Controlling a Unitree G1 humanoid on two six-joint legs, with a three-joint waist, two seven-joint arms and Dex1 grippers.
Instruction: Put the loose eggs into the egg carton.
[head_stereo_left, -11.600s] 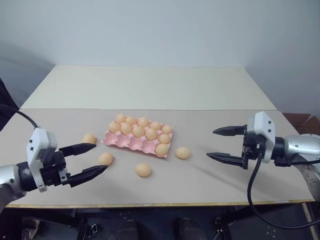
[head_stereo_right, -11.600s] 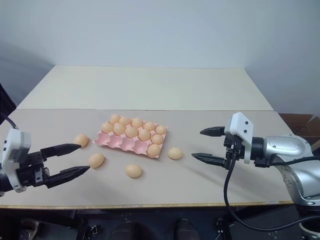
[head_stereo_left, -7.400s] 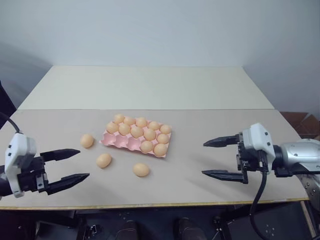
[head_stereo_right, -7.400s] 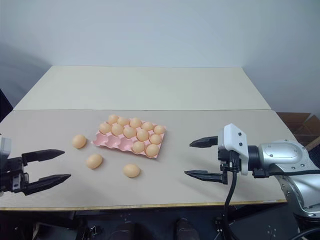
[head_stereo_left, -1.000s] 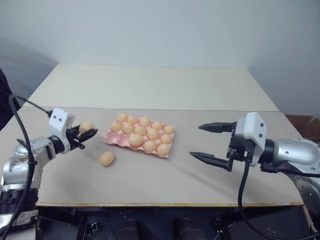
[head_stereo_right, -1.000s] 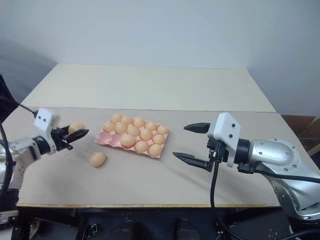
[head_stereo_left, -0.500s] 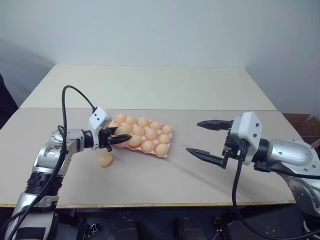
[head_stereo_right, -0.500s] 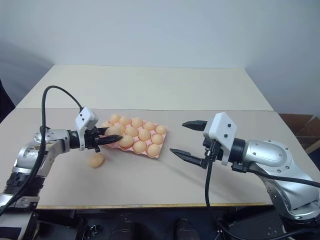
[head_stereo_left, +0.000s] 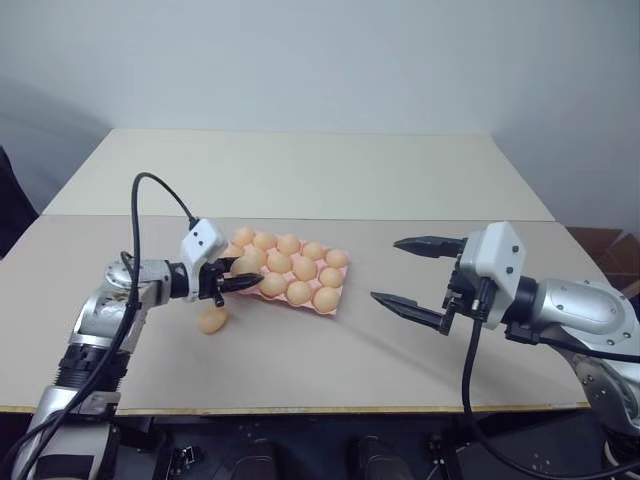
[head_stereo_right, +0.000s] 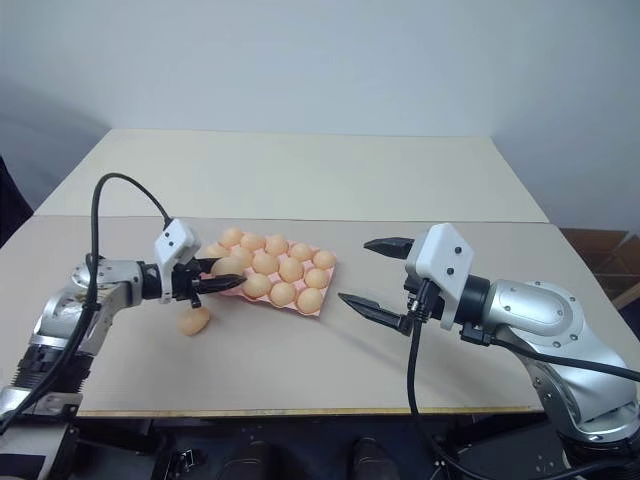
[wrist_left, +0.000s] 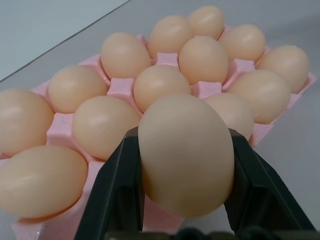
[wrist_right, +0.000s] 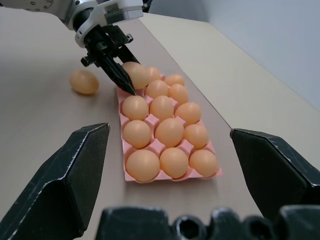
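Gripping egg in left claw | over egg carton | right claw apart

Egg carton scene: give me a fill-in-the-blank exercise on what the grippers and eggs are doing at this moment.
1. The left gripper is shut on an ____.
2. It holds that egg over the near-left corner of the pink ____.
3. The right gripper holds nothing, and its fingers stand ____.
4. The number of loose eggs lying on the table is ____; it lies near the carton.

Missing words: egg; carton; open; one
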